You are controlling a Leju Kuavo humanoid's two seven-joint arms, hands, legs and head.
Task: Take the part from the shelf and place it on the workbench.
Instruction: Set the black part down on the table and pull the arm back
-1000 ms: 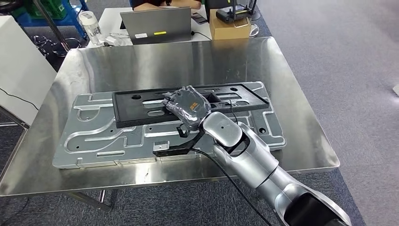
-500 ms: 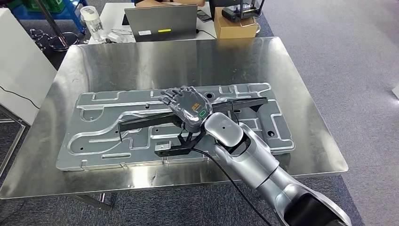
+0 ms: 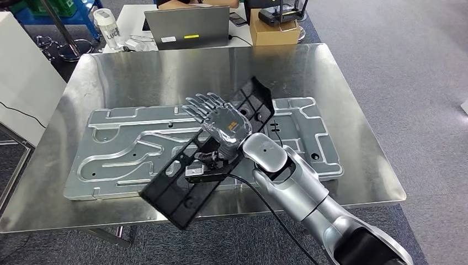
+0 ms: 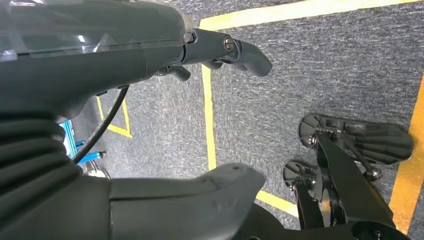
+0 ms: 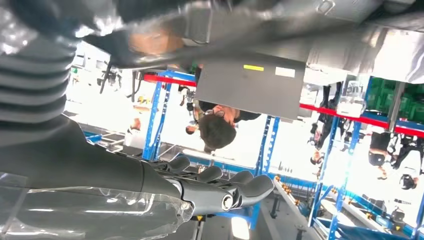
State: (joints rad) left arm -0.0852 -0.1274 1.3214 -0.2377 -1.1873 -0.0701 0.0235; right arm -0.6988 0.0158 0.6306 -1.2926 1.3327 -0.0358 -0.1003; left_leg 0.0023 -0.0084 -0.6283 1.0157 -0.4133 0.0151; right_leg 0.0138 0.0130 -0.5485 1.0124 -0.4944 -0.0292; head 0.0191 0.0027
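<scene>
Although the black part (image 3: 207,157) is already over the desk (image 3: 353,105), it does not lie flat: it runs on a steep diagonal from the lower middle of the head view up toward the centre, its lower end jutting past the desk's near edge and its upper end raised above the grey metal plate (image 3: 127,149). The right hand (image 3: 218,118) is at the part's middle with its fingers (image 3: 198,102) stretched out straight toward the upper left, not curled round anything; the right wrist view shows those fingers extended and apart too. Whether the thumb, which I cannot make out, pinches the part I cannot tell, so the grasp itself stays uncertain, and so does what makes the part tilt. The left hand (image 4: 150,55) hangs over the grey carpet and yellow floor lines, fingers loosely apart, holding nothing. The part most likely needs levelling onto the plate, lest it slide off the edge.
</scene>
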